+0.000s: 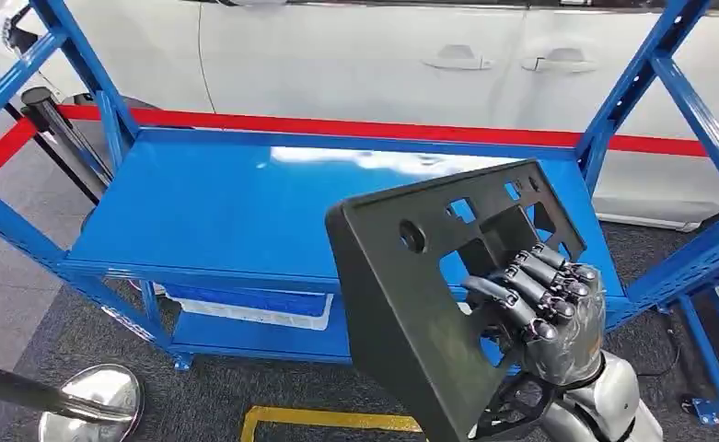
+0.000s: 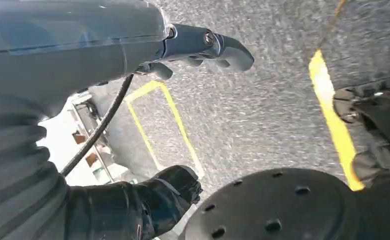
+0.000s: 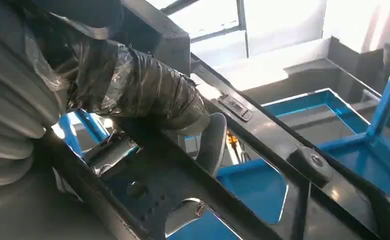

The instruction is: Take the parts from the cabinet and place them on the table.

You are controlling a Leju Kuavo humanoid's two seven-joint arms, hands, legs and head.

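Note:
A large black plastic part (image 1: 401, 295), flat with several cut-outs and a round hole, hangs tilted in front of the blue rack's upper shelf (image 1: 217, 207). My right hand (image 1: 544, 308) grips it at its right side, with dark fingers hooked through a cut-out. In the right wrist view the hand (image 3: 133, 85) is wrapped in film, and its thumb lies against the black part (image 3: 277, 145) above the blue shelf (image 3: 255, 187). My left hand (image 2: 83, 60) hangs over the grey floor with thumb and fingers apart, holding nothing.
A white car (image 1: 355, 55) stands behind the rack, beyond a red barrier belt (image 1: 337, 126). The lower shelf carries a blue and white bin (image 1: 254, 306). A chrome stanchion base (image 1: 93, 401) and yellow floor marking (image 1: 328, 421) lie in front.

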